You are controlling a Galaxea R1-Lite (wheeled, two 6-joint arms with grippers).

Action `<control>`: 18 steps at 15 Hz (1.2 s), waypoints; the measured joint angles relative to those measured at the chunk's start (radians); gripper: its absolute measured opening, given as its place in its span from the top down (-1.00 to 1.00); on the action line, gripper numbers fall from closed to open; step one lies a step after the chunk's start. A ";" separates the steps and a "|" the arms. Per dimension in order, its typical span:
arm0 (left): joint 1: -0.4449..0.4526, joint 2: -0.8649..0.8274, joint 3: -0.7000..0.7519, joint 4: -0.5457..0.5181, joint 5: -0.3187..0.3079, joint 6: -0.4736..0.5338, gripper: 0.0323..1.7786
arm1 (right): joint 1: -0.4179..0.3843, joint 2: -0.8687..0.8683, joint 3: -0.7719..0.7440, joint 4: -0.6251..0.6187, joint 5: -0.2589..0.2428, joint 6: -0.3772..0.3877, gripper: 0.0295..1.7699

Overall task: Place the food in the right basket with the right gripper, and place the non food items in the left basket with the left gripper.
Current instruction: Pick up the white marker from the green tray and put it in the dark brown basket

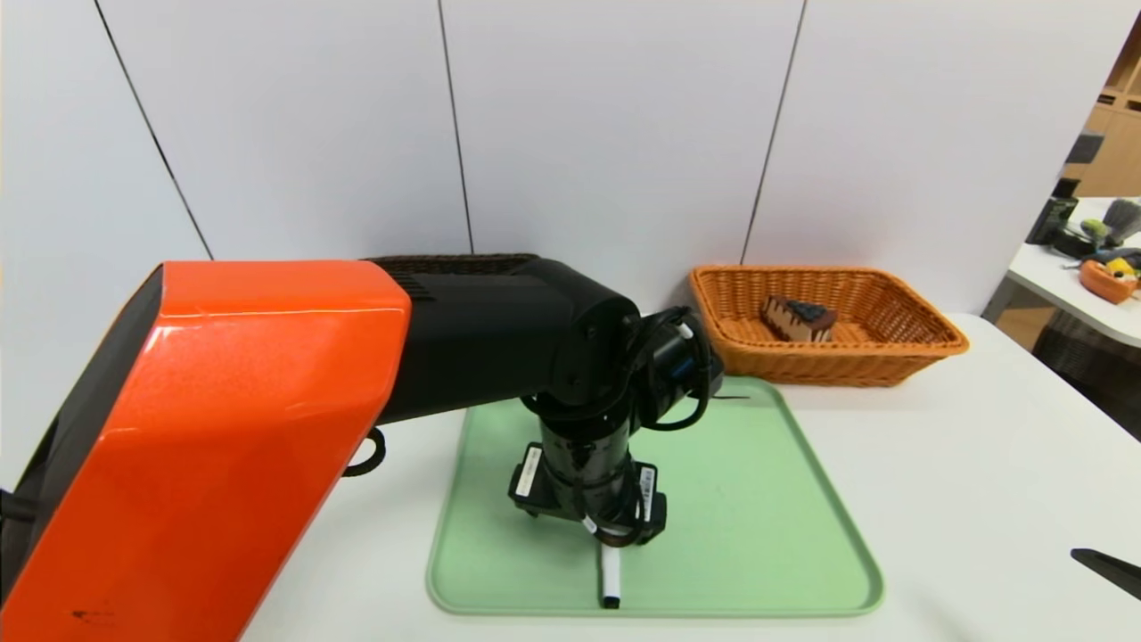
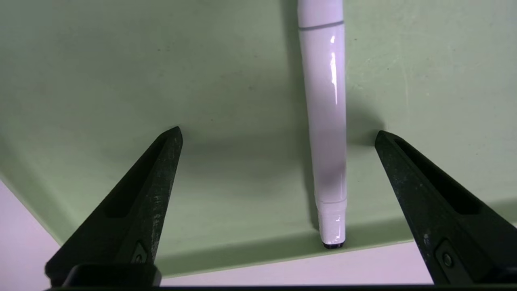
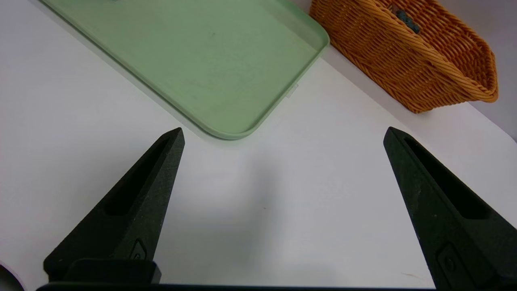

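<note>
Green plastic forms the tray (image 1: 758, 535) at the middle of the white table (image 1: 963, 464) in the head view. A white marker (image 1: 611, 580) lies on the tray near its front rim, and the left hand (image 1: 602, 526) hangs directly above the marker's far end, pointing down. Behind the tray to the right stands an orange wicker basket (image 1: 900, 352) holding a slice of chocolate cake (image 1: 798, 319). A dark basket (image 1: 455, 263) peeks out behind the left arm. One black tip of the right hand (image 1: 1105, 569) shows at the right edge.

From the left wrist, the left hand (image 2: 278, 135) is spread wide, released, its fingers (image 2: 149, 190) on either side of the marker (image 2: 325, 121), not touching it.

From the right wrist, the right hand (image 3: 282, 133) is likewise spread and holds nothing, hovering over bare table (image 3: 282, 210) beside the tray's corner (image 3: 238, 133), with the orange basket (image 3: 404, 72) beyond.
</note>
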 joint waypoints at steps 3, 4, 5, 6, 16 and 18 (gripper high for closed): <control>0.000 0.003 -0.004 -0.024 -0.004 -0.010 -0.90 | 0.000 0.000 0.001 0.000 0.000 -0.001 -0.92; 0.001 0.003 -0.004 -0.027 -0.004 -0.010 -0.90 | 0.000 0.000 0.001 0.000 0.000 -0.001 -0.92; 0.001 0.004 -0.004 -0.027 -0.004 -0.013 -0.90 | 0.000 0.000 0.001 0.000 0.000 -0.001 -0.92; 0.001 0.005 -0.004 -0.027 -0.004 -0.019 -0.90 | 0.000 0.000 0.001 0.000 0.000 -0.001 -0.92; -0.001 0.007 0.001 -0.022 -0.004 -0.030 0.73 | -0.001 -0.014 0.002 0.000 0.002 -0.003 -0.92; -0.001 0.004 0.002 -0.021 -0.005 -0.030 0.86 | -0.001 -0.017 0.002 0.000 0.002 -0.003 -0.92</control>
